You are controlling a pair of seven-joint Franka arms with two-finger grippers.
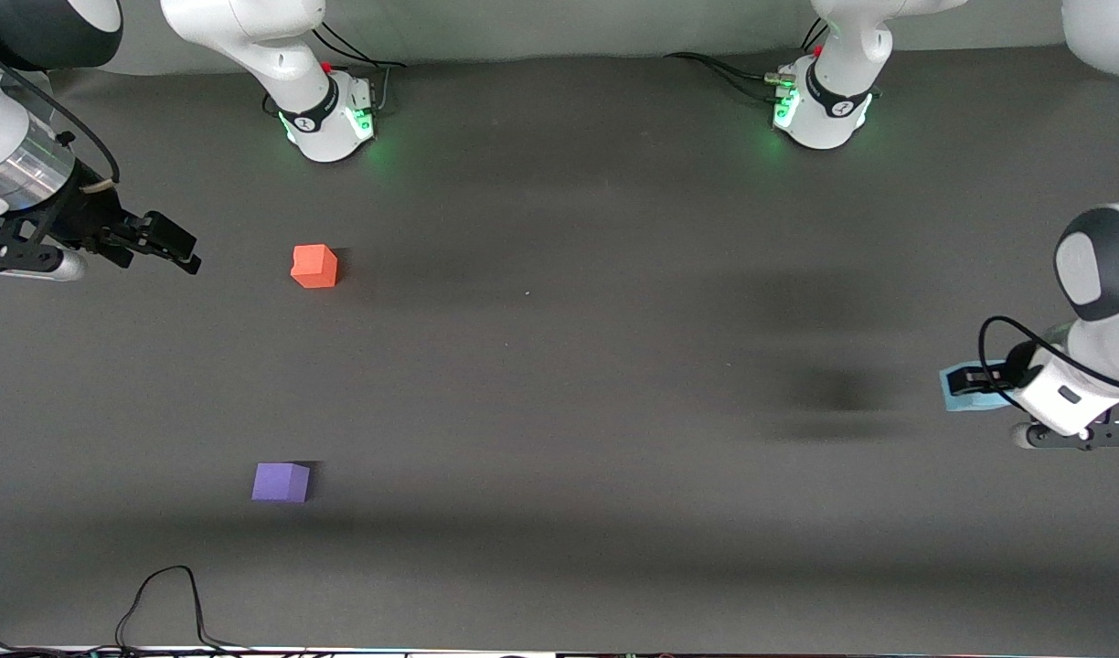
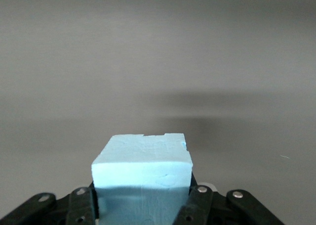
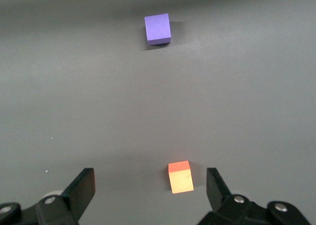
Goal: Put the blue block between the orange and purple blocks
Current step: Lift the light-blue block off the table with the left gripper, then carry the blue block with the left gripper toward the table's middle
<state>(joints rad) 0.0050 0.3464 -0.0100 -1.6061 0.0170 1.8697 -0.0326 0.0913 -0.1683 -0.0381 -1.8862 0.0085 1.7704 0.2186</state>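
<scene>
The blue block (image 1: 955, 397) is gripped in my left gripper (image 1: 969, 380), held above the table at the left arm's end. In the left wrist view the blue block (image 2: 143, 173) fills the space between the shut fingers (image 2: 197, 205). The orange block (image 1: 314, 266) sits on the table toward the right arm's end. The purple block (image 1: 281, 482) lies nearer the front camera than the orange one. My right gripper (image 1: 174, 247) is open and empty, up in the air near the orange block. Its wrist view shows the orange block (image 3: 180, 176) and the purple block (image 3: 157, 28).
The dark grey table (image 1: 569, 366) is bare between the blocks and my left gripper. The arm bases (image 1: 326, 110) stand along the table's edge farthest from the front camera. A black cable (image 1: 166, 603) lies at the edge nearest the front camera.
</scene>
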